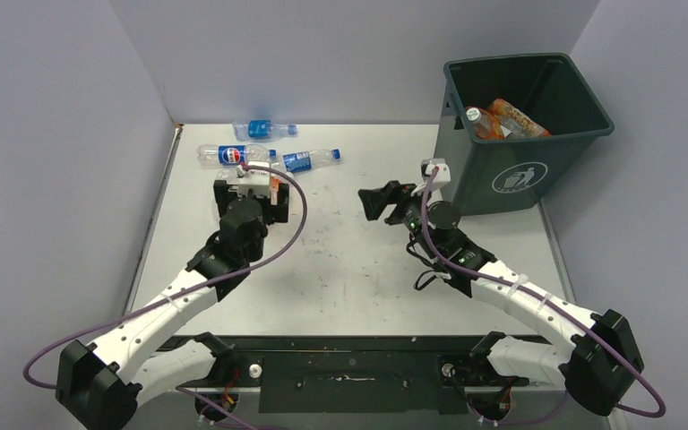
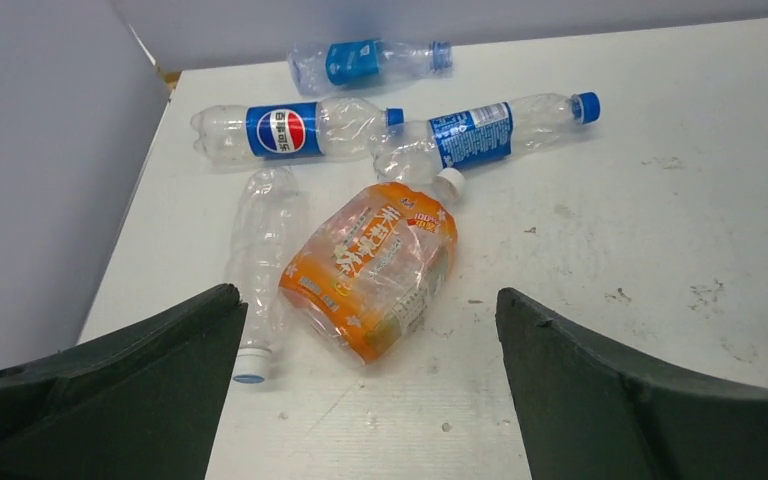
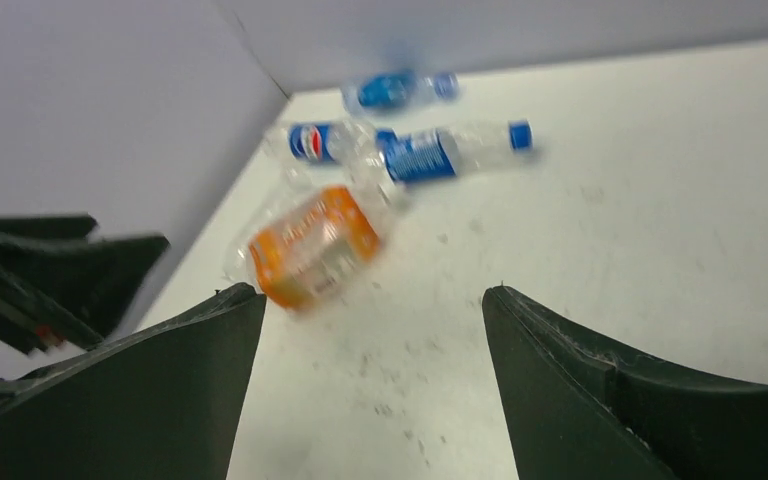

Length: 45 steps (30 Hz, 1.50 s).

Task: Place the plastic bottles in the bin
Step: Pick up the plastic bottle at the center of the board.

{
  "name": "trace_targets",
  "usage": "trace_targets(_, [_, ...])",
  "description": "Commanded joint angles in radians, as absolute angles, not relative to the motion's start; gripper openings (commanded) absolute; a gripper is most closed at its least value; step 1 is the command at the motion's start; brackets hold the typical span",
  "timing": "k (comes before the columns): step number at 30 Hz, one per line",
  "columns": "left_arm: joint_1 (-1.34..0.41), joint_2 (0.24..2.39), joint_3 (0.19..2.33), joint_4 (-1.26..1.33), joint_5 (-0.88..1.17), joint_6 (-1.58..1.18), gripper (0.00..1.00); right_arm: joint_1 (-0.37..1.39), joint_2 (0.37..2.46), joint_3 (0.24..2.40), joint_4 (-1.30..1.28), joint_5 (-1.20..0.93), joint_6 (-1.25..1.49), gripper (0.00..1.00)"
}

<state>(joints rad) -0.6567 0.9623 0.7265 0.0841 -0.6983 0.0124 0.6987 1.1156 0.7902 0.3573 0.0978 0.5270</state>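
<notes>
In the left wrist view the left gripper (image 2: 365, 298) hangs over the table (image 2: 680, 200) with its jaws wide apart and nothing between them. Just beyond the fingertips, at frame centre, lies the orange-labelled bottle (image 2: 370, 270). Its long axis runs from lower left to upper right, with the white cap at the upper right. Just beside it on the left lies a bare clear bottle (image 2: 265, 250), nearly upright in the frame, its cap toward the bottom edge.

Above them the Pepsi bottle (image 2: 290, 130) lies crosswise with its cap to the right, next to the base of the blue-labelled bottle (image 2: 490, 130). That one rises slightly toward its blue cap at the right. The farthest bottle (image 2: 365, 62) also lies crosswise, cap right, at the top of the frame.

The right gripper (image 3: 370, 292) is spread too and grips nothing — in the top view it sits near mid-table, pointing left. The bin (image 1: 502, 179) stands at the upper right, holding orange bottles (image 1: 515, 118).
</notes>
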Motion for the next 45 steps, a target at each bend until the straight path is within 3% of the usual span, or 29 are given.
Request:
trace_targets(1, [-0.558, 1.06, 0.847, -0.099, -0.592, -0.121, 0.96, 0.701, 1.054, 0.671, 0.451, 0.097, 0.604, 0.82])
trace_targets(5, [-0.478, 1.246, 0.997, -0.258, -0.46, -0.119, 0.96, 0.705, 1.068, 0.549, 0.528, 0.055, 0.658, 0.81])
trace_targets(10, [-0.471, 1.514, 1.218, -0.455, -0.453, -0.067, 0.96, 0.713, 1.086, 0.46, 0.589, 0.031, 0.692, 0.81])
trace_targets(22, [-0.452, 1.827, 1.35, -0.46, -0.563, -0.006, 0.96, 0.722, 0.985, 0.395, 0.525, 0.029, 0.685, 0.81])
trace_targets(32, [-0.446, 1.916, 1.357, -0.422, -0.525, -0.013, 1.0, 0.726, 0.884, 0.437, 0.457, 0.017, 0.698, 0.81])
trace_targets(36, [-0.461, 1.918, 1.335, -0.426, -0.504, -0.04, 0.91, 0.727, 0.848, 0.457, 0.422, 0.031, 0.688, 0.81])
trace_targets(45, [-0.58, 1.841, 1.24, -0.414, -0.442, -0.143, 0.88, 0.726, 0.821, 0.468, 0.383, 0.056, 0.672, 0.81])
